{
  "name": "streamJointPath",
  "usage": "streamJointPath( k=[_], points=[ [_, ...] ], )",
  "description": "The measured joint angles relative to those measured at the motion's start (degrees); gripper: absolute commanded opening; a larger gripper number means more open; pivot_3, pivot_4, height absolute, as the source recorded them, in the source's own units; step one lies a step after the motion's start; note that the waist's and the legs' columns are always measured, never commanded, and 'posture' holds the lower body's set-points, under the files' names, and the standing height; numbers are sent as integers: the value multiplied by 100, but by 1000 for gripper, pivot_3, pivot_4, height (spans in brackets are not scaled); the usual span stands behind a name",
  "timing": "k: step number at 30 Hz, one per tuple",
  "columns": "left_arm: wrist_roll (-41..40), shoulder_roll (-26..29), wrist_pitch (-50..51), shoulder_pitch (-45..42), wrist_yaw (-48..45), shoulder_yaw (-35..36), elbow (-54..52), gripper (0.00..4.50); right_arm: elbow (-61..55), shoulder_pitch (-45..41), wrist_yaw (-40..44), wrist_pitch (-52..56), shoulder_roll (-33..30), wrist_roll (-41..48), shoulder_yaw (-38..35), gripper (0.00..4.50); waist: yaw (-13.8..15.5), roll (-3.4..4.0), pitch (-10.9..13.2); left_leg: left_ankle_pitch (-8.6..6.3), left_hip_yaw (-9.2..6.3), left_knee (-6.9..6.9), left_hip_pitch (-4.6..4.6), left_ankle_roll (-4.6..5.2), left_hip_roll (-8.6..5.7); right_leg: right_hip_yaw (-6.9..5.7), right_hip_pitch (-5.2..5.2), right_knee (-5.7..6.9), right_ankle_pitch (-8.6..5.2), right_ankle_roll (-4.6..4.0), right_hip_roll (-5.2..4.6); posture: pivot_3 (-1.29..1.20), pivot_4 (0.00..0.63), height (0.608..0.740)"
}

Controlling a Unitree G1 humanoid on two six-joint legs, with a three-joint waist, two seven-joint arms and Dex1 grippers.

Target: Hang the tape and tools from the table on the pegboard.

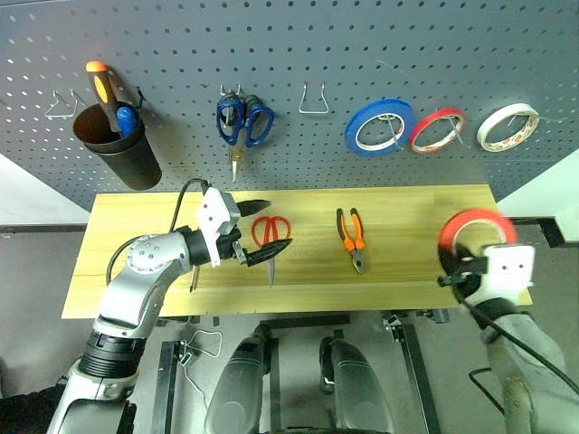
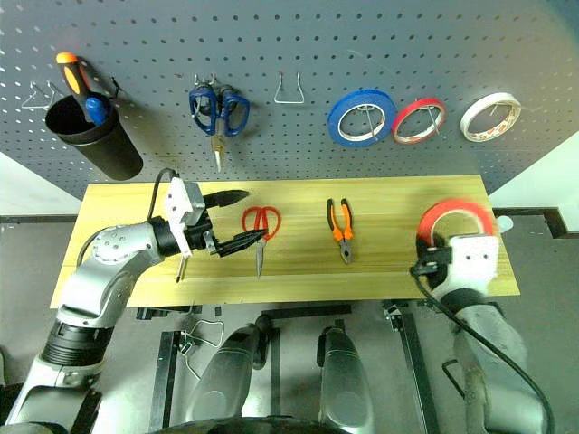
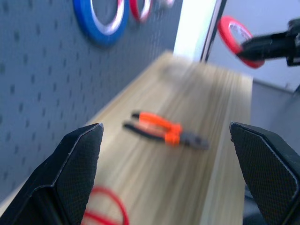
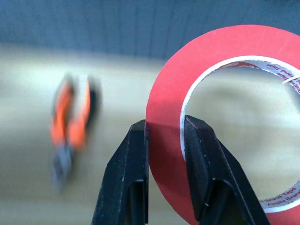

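My right gripper [image 1: 459, 268] is shut on the tape [image 1: 476, 230], a thin red ring held upright above the right end of the wooden table [image 1: 407, 271]. In the right wrist view the two fingers [image 4: 126, 173] pinch the band of the tape [image 4: 164, 112] from inside and outside. My left gripper [image 1: 279, 224] hangs open over the red-handled scissors [image 1: 269, 231] lying left of centre. The pliers [image 1: 352, 237] with orange-and-black handles lie at the middle of the table. A slim screwdriver shaft [image 1: 193, 278] peeks out under my left forearm, its handle hidden.
On the pegboard [image 1: 289, 54] hang blue-handled scissors [image 1: 242, 120], a blue roll [image 1: 380, 127], another red ring [image 1: 437, 130] and a white roll [image 1: 507, 127]. A black cup [image 1: 118, 146] with screwdrivers hangs at the left. Bare wire hooks [image 1: 313, 99] [image 1: 63, 107] stick out.
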Motion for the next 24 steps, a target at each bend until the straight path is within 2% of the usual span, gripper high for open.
streamJointPath(
  k=[2, 6, 9, 12, 18, 24],
  points=[
    [-215, -129, -37, -124, -60, 106, -6, 4500, -371, -211, -33, -91, -110, 257, -306, 688, 0, 0, 0, 0, 0, -1, 1, 0, 0, -6, 0, 2, 1, 1, 2, 30, 317, 703],
    [-498, -202, -156, -359, -210, 210, -9, 4500, -520, -833, -114, -52, -491, 554, -449, 688, -24, 0, 0, 2, -2, -1, 2, -2, 1, -17, 1, 11, 1, 0, 4, 29, 312, 703],
    [-517, -207, -192, -489, -268, 215, 5, 4500, -454, -1598, -229, 29, -784, 665, -384, 688, -61, -1, 0, 4, -2, 6, 3, -3, 1, -18, 2, 19, 2, 0, 7, 31, 314, 703],
    [-485, -275, -228, -553, -258, 145, 154, 4500, -125, -2274, -312, 12, -819, 632, -83, 688, -111, -3, 0, 5, -8, 14, 2, -2, 0, -26, 6, 27, 1, 0, 9, 36, 315, 703],
    [-338, -458, -392, -510, -240, 20, 284, 4500, 536, -2654, -402, -183, -543, 364, 615, 688, -132, -3, 0, 5, -7, 27, 0, -2, 0, -26, 6, 39, 2, 0, 15, 32, 319, 703],
    [-268, -499, -410, -441, -191, -90, 292, 4500, 649, -2534, -492, -368, -246, 209, 953, 688, -125, -2, 0, 4, -13, 66, 0, -1, 0, -24, 5, 80, 1, -1, 17, 38, 328, 703]
  ],
)
